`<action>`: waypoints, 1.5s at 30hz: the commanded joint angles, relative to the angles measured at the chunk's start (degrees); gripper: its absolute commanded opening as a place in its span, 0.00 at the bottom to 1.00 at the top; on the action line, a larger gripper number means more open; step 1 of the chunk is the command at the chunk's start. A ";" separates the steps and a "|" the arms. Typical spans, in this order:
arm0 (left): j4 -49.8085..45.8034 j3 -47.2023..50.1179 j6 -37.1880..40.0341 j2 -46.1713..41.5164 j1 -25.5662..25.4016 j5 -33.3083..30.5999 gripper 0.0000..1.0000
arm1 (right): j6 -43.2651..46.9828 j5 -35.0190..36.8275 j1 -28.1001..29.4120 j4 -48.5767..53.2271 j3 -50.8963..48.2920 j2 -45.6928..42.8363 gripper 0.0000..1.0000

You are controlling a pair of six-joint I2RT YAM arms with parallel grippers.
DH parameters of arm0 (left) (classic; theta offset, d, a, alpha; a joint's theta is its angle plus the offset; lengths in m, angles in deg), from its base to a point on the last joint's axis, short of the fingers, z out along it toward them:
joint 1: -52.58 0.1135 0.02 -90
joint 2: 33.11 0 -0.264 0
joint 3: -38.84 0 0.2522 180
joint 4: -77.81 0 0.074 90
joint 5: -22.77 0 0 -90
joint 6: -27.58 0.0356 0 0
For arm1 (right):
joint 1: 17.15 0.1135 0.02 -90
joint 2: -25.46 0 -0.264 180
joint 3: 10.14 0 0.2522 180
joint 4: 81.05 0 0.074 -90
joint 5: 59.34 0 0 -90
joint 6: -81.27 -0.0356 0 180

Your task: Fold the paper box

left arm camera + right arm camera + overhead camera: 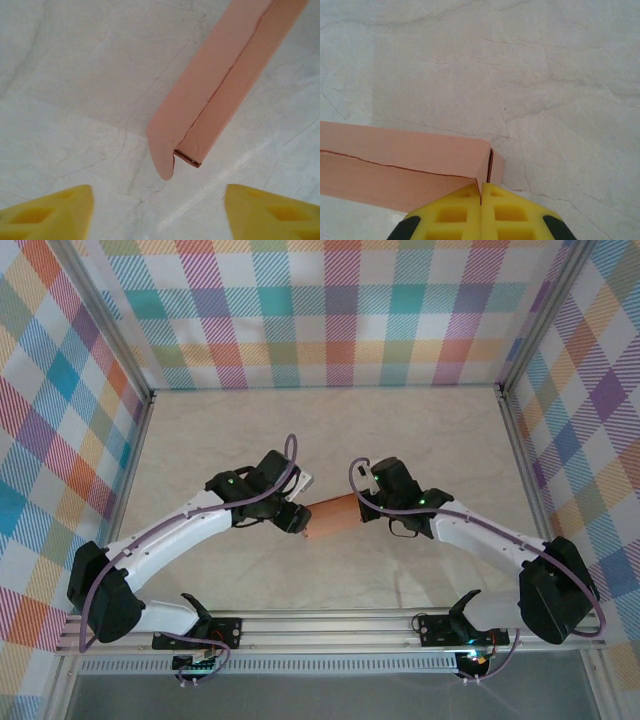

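My left claw (160, 215) stands wide, nothing between its yellow fingers (50, 212), and the paper box (220, 85) runs from just ahead of that gap out toward 1 o'clock. My right claw (481, 191) is pressed tight together, tips against the box's end corner, the box stretching toward 9 o'clock; whether a thin flap is pinched there I cannot tell. From above, the box sits midway on the table (420, 440), left claw at its 9 o'clock end, right at 3 o'clock.

Pale marbled tabletop (400, 430), plaid walls (330, 310) around, aluminium rail (330, 630) nearest
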 commanded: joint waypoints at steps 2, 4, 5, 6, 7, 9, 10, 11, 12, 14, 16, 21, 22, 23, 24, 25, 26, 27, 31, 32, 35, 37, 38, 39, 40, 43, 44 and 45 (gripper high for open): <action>-1.26 0.51 -3.49 -1.03 0.26 -0.04 0.45 | -1.24 0.35 0.31 2.61 1.91 0.64 0.00; -0.72 0.33 -3.53 -0.35 0.25 0.30 0.41 | -1.20 0.27 0.31 2.74 1.91 0.54 0.00; -0.66 0.17 -3.46 0.13 0.25 0.24 0.40 | -1.21 0.27 0.31 2.81 1.92 0.60 0.00; -0.74 0.00 -3.41 0.50 0.25 0.49 0.39 | -1.23 0.20 0.31 2.87 1.91 0.56 0.00; -0.66 -0.02 -3.39 0.83 0.29 0.57 0.39 | -1.25 0.09 0.31 2.84 1.91 0.58 0.00; -0.52 0.13 -3.38 1.27 0.25 0.55 0.38 | -1.34 -0.08 0.31 2.86 1.91 0.54 0.00; -0.33 0.23 -3.28 1.47 0.28 0.56 0.35 | -1.35 -0.17 0.31 2.83 1.96 0.59 0.00; -0.14 0.24 -3.20 1.70 0.25 0.80 0.33 | -1.42 -0.26 0.31 2.84 2.01 0.56 0.00; 0.06 0.33 -3.11 1.80 0.29 0.89 0.32 | -1.51 -0.26 0.31 2.82 1.99 0.53 0.00; 0.63 0.42 -3.04 1.89 0.28 1.34 0.32 | -1.51 -0.44 0.31 2.90 2.00 0.60 0.00; 0.88 0.39 -3.03 2.15 0.25 1.30 0.33 | -1.47 -0.44 0.31 3.15 2.09 0.43 0.00; 1.61 0.56 -2.97 2.88 0.29 1.51 0.33 | -1.51 -0.55 0.31 3.19 2.09 0.54 0.00; 1.78 0.50 -3.11 3.11 0.34 1.56 0.33 | -1.36 -0.66 0.31 3.16 2.15 0.56 0.00; 1.95 0.38 -3.11 3.23 0.34 1.65 0.33 | -1.13 -0.68 0.31 3.17 2.18 0.54 0.00; 2.15 0.41 -3.23 3.39 0.34 1.74 0.33 | -1.07 -0.66 0.31 3.25 2.18 0.61 0.00; 2.33 0.33 -3.19 3.66 0.34 1.74 0.33 | -0.99 -0.66 0.31 3.28 2.18 0.45 0.00; 2.33 0.17 -3.24 3.90 0.35 1.87 0.33 | -0.86 -0.77 0.31 3.30 2.22 0.45 0.00; 2.33 0.05 -3.24 4.16 0.34 2.00 0.33 | -0.81 -0.79 0.31 3.34 2.25 0.37 0.00; 2.42 -0.17 -3.22 4.97 0.36 2.08 0.32 | -0.65 -0.69 0.31 3.52 2.28 0.28 0.00; 2.58 -0.20 -3.24 5.05 0.34 1.95 0.32 | -0.72 -0.76 0.31 3.56 2.35 0.29 0.00; 2.72 -0.17 -3.28 5.53 0.34 1.53 0.29 | -0.71 -0.91 0.31 3.52 2.44 0.21 0.00; 2.58 -0.37 -3.28 5.88 0.34 1.48 0.25 | -0.72 -0.97 0.30 3.57 2.55 0.21 0.00; 2.63 -0.38 -3.40 5.99 0.34 1.43 0.21 | -0.63 -1.10 0.31 3.61 2.55 0.23 0.00; 2.75 -0.38 -3.47 6.07 0.34 1.48 0.18 | -0.63 -1.14 0.31 3.61 2.61 0.26 0.00; 2.89 -0.42 -3.62 6.11 0.38 1.38 0.15 | -0.59 -1.13 0.38 3.71 2.61 0.21 0.00; 3.24 -0.46 -4.53 6.11 0.34 0.98 0.08 | -0.48 -1.14 0.38 3.76 2.75 0.27 0.00; 3.50 -0.61 -5.27 6.17 0.39 0.55 0.05 | -0.45 -1.14 0.38 3.63 2.66 0.29 0.00; 3.60 -0.83 -6.20 6.26 0.34 -0.09 0.02 | -0.44 -1.01 0.47 3.72 2.62 0.34 0.00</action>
